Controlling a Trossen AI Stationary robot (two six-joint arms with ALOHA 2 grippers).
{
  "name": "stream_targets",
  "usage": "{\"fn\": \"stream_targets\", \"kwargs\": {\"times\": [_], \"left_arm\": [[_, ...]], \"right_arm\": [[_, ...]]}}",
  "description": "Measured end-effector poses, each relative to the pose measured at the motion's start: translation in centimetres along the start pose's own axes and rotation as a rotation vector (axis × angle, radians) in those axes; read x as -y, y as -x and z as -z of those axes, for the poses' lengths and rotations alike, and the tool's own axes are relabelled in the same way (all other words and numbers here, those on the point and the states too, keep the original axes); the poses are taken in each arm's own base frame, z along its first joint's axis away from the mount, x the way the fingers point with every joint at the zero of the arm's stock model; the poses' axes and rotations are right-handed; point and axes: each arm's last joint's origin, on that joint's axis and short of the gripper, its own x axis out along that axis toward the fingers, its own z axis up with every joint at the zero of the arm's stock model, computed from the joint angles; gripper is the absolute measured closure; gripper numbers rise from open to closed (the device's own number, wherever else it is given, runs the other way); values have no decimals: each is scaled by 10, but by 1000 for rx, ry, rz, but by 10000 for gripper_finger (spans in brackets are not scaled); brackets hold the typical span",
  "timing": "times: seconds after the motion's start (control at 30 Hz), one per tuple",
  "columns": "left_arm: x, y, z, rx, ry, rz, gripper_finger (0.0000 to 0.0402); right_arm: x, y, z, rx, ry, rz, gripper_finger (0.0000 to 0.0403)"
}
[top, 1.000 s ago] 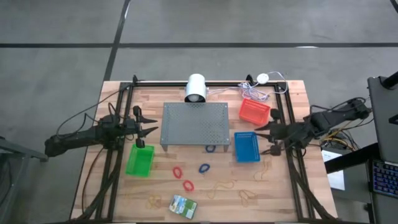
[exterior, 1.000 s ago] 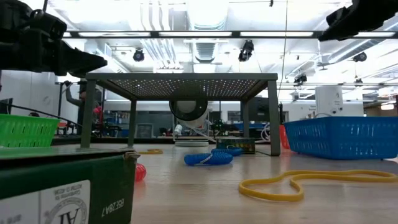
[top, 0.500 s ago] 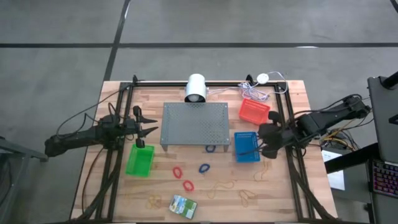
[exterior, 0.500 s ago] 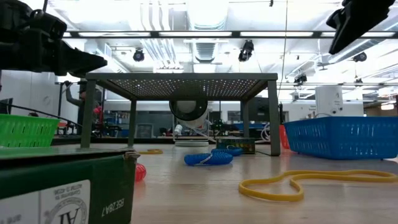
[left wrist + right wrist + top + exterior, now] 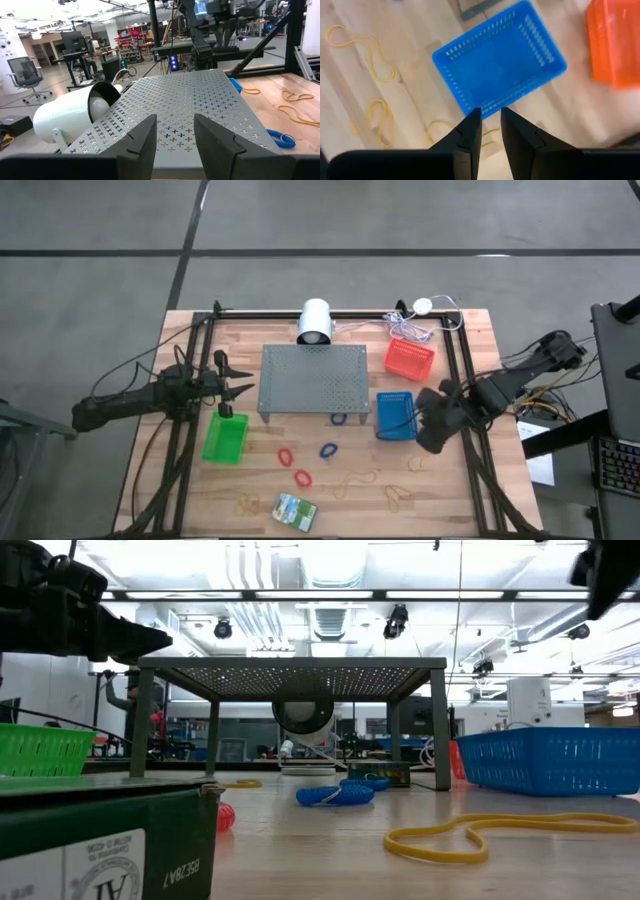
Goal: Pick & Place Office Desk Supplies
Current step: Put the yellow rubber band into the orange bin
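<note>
Reaching stage, nothing held: right gripper [image 5: 490, 125] narrowly parted above blue basket [image 5: 396, 416], needing descent onto tan rubber band [image 5: 417, 461]; left gripper [image 5: 174, 135] parked half-open beside grey stand [image 5: 313, 381].

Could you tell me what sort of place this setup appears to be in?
Most likely a robotics lab or workshop: a wooden table with a black frame stands on a bare grey floor, with office chairs, equipment benches and ceiling strip lights in the open room behind.
</note>
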Motion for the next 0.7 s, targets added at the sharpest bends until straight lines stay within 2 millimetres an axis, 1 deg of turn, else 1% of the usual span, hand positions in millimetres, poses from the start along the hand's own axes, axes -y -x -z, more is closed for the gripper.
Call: {"fn": "stream_targets", "kwargs": {"times": [0.07,0.13,0.2,0.27,0.37,0.43,0.57,0.7], "left_arm": [[0,0,0,0,0,0,268],[0,0,0,0,0,0,268],[0,0,0,0,0,-1,268],[0,0,0,0,0,0,268],[0,0,0,0,0,-1,268],[0,0,0,0,0,0,268],[0,0,0,0,0,0,268],[0,0,0,0,0,0,268]], "right_arm": [[-1,-2,5,22,-130,13,335],[-2,-5,11,36,-301,26,335],[-1,-8,19,27,-462,45,334],[0,-10,30,-1,-572,85,330],[3,-12,43,-61,-645,148,317],[5,-14,49,-59,-673,167,308],[9,-22,55,-48,-743,206,289],[12,-35,62,-92,-783,249,275]]}}
